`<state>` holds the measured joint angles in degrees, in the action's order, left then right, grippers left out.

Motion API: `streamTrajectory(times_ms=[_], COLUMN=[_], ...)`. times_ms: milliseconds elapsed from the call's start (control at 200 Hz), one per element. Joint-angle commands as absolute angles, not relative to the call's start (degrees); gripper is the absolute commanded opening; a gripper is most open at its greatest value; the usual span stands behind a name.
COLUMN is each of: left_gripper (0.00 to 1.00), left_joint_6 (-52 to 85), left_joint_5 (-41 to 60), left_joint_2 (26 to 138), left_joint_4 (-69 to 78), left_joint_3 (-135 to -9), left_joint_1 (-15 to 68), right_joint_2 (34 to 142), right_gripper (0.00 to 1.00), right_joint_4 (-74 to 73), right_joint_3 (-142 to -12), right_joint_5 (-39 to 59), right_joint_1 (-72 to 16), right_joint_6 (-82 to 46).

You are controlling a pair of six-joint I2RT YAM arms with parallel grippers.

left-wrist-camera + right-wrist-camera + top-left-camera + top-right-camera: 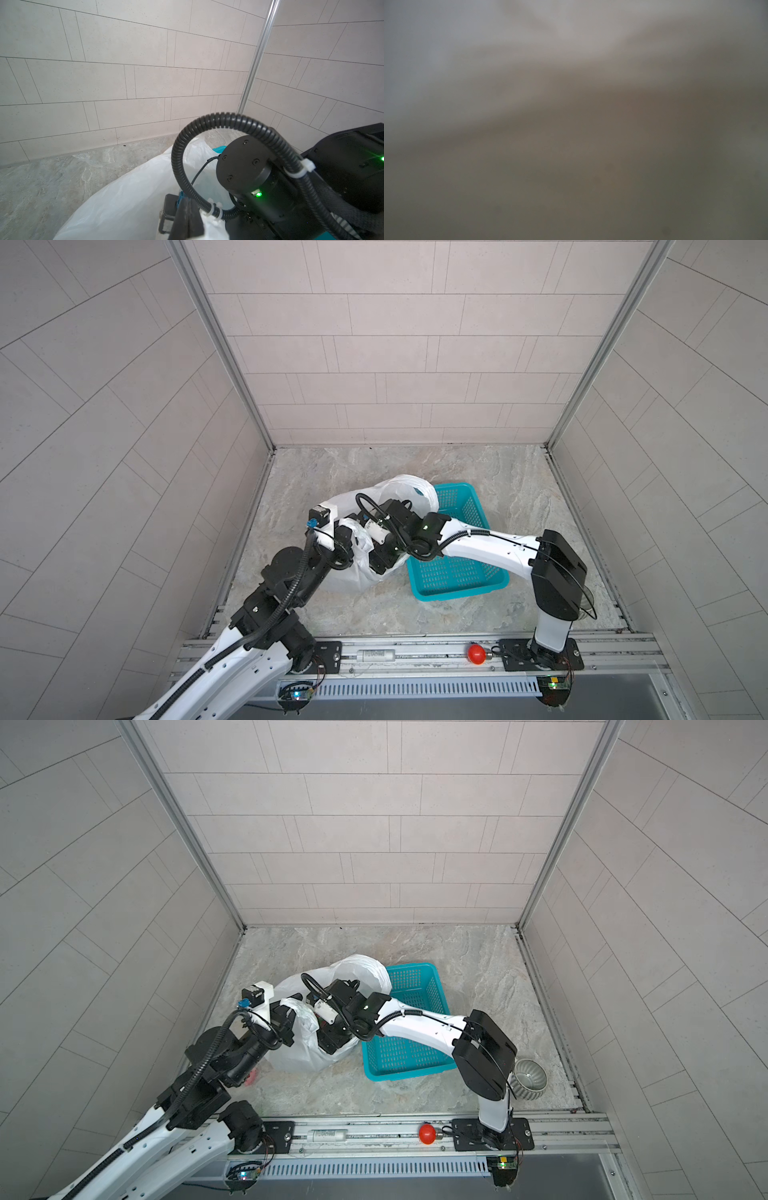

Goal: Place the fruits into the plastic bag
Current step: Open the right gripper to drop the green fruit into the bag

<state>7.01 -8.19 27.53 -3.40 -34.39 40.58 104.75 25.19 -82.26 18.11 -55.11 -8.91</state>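
The white plastic bag stands crumpled on the stone floor, left of the teal basket. My left gripper is shut on the bag's near rim and holds it up. The right arm reaches across the basket, and the black body of the right gripper dips into the bag's mouth, so its fingers are hidden. The right wrist view is only a grey blur of plastic. The fruits are hidden; none shows in any view.
The teal perforated basket lies right of the bag under the right arm, with nothing showing in it. A glossy red ball sits on the front rail. A grey ribbed bowl stands at the right. Something pink peeks from under the left arm.
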Motion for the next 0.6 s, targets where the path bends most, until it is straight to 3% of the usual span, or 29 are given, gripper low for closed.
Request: streamTrajectory(times_ms=[0, 110, 596], left_gripper=[0.0, 0.0, 0.0], left_joint_6=[6.6, 6.76, 7.33], left_joint_5=[-8.44, -8.57, -8.64], left_joint_2=[27.16, 27.07, 28.47], left_joint_4=[-2.41, -2.42, -2.3], left_joint_3=[-34.32, -34.27, -34.54], left_joint_1=[40.59, 40.59, 40.6], right_joint_2=[103.47, 100.57, 81.43], right_gripper=[0.89, 0.93, 0.9], right_joint_4=[29.16, 29.18, 21.76], right_joint_3=[-82.79, -82.62, -76.2], right_joint_5=[16.29, 14.69, 0.72], right_joint_1=[-55.0, -54.86, -54.5], right_joint_6=[-8.49, -7.58, -0.85])
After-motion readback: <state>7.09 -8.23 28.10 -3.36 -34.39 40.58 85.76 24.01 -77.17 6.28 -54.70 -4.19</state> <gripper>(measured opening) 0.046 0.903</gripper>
